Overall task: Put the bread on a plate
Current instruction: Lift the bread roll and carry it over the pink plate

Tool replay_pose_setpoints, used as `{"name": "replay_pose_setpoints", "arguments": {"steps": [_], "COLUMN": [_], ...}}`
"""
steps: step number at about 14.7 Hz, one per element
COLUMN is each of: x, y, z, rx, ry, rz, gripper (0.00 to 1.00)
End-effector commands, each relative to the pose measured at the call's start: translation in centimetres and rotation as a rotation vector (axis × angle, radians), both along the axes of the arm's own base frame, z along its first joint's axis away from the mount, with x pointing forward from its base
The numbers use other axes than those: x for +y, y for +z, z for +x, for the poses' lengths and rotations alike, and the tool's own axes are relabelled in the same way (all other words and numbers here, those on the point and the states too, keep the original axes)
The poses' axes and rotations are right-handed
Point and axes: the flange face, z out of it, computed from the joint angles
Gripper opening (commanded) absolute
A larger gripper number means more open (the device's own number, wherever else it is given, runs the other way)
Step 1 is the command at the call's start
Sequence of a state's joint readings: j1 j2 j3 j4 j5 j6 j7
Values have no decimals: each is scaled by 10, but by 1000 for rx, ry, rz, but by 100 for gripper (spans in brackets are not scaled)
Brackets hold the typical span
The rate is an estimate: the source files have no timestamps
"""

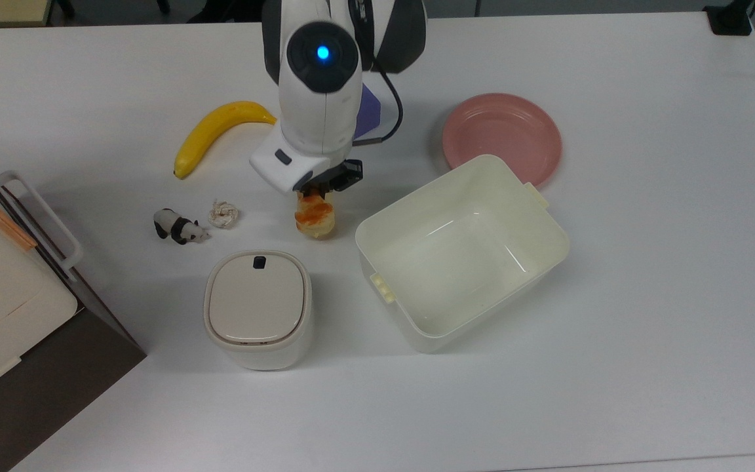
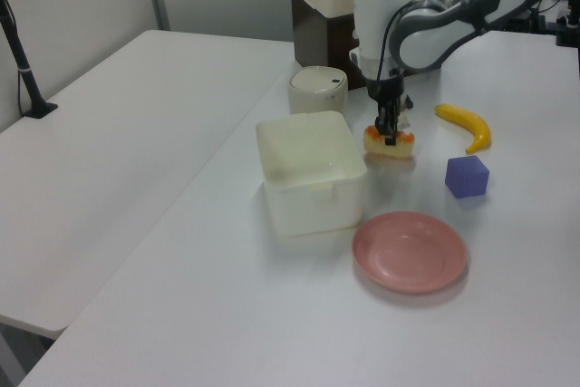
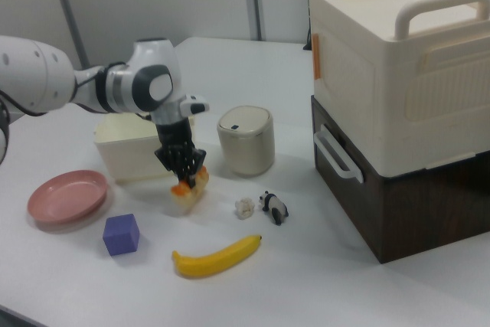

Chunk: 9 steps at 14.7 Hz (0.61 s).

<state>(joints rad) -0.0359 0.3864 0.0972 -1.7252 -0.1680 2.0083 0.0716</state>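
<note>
The pincer (image 2: 391,130) is pinching the small braided bun with the golden-orange top (image 1: 314,216) from above. It points straight down, so its two fingers squeeze the bread's sides. In the left view the bread (image 2: 390,144) looks to hang a little above the white table (image 1: 646,295), with a soft shadow under it. It seems the lifting step is going on.

In the top view, the big cream plastic tub (image 1: 548,259) sits at about 3 o'clock from the bread, close by. The round pink plate (image 1: 502,137) lies at about 2 o'clock, past the tub's far corner and touching or nearly touching it. The plate has nothing on it, so the bread likely goes there next. The arm may need to carry the bread high enough to miss the tub's wall.

The long yellow banana (image 1: 217,131) lies at about 10 o'clock. The small purple block (image 2: 467,176) sits just behind the arm, at 12 o'clock. The tiny off-white knotted lump (image 1: 224,212) rests at 9 o'clock.
</note>
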Motion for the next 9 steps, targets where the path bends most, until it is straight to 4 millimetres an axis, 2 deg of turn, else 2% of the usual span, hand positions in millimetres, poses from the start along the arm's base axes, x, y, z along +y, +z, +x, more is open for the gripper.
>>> {"name": "replay_pose_setpoints", "arguments": {"steps": [1, 3, 5, 7, 9], "x": [30, 53, 83, 109, 130], "y": [83, 115, 144, 157, 162], "z": [-27, -46, -67, -85, -94], "rx": [0, 32, 43, 72, 71], "ry": [33, 71, 119, 162, 200], "rz": [-15, 10, 40, 36, 43], "gripper": [22, 22, 22, 22, 22]}}
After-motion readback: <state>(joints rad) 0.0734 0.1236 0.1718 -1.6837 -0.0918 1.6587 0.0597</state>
